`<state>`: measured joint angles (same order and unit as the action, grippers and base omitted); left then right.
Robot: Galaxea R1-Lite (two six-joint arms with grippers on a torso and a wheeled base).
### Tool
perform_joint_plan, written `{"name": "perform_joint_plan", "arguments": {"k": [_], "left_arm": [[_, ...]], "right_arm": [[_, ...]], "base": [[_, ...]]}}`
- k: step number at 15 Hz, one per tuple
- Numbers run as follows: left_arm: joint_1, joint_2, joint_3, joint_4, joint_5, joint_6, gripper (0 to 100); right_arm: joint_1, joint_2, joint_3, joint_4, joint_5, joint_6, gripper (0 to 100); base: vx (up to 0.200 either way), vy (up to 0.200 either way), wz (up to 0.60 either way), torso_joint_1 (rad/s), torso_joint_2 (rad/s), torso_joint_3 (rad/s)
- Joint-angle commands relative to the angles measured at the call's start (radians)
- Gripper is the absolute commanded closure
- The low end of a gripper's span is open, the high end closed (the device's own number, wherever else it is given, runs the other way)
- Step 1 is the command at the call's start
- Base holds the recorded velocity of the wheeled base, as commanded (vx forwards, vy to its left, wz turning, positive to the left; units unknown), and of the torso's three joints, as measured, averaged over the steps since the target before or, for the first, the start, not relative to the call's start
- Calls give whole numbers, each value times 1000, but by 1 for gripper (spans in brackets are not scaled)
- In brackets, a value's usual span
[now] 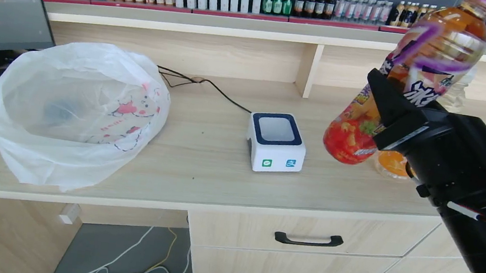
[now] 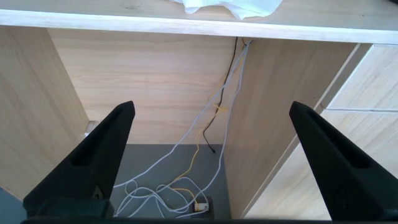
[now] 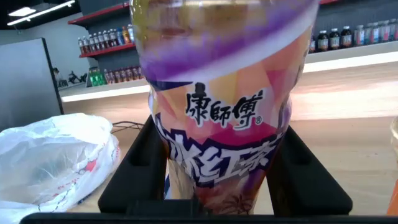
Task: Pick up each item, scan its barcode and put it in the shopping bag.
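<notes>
1. Our right gripper (image 1: 402,92) is closed on the bottle (image 1: 425,57), its black fingers (image 3: 140,165) pressed to either side of the label at the middle of the body.
2. The bottle is a clear plastic one with amber drink and a purple, orange and red label. It is held off the counter (image 1: 202,164), tilted, with its cap end up and away from us and its base down towards the scanner (image 1: 276,142).
3. The bottle's base hangs just to the right of the scanner, above the counter and not touching it.
4. The scanner is a white cube with a dark blue frame round its top window. It sits near the middle of the counter with a black cable running back from it.
5. The shopping bag (image 1: 13,134), thin white plastic, stands open on the left of the counter, well apart from the bottle. We see something dark through its wall but cannot tell what it is.
6. A small orange-topped cup (image 1: 390,165) stands on the counter behind the bottle's base.
7. Our left gripper (image 2: 211,109) is spread wide and holds nothing. It is below the counter edge, facing the loose cables (image 2: 205,140).
</notes>
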<state>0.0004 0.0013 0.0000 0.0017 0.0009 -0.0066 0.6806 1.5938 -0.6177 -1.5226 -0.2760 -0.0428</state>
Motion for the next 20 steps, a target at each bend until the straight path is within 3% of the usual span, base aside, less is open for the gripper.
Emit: {"name": "perform_joint_plan", "arguments": {"k": [1, 5, 14, 20], "left_arm": [[0, 0, 0, 0, 1, -1, 0], [0, 0, 0, 0, -1, 0, 0], [0, 0, 0, 0, -1, 2, 0], [0, 0, 0, 0, -1, 2, 0]], "right_arm": [[-1, -41, 22, 1, 4, 1, 100], [-24, -89, 52, -1, 6, 3, 100], [-75, -32, -13, -4, 6, 29, 100], [-72, 78, -163, -4, 9, 61, 100]], "base": [[0, 200, 0, 12, 12, -2], [0, 200, 0, 2, -1, 4], [0, 0, 0, 0, 0, 0], [0, 0, 0, 0, 0, 0]]}}
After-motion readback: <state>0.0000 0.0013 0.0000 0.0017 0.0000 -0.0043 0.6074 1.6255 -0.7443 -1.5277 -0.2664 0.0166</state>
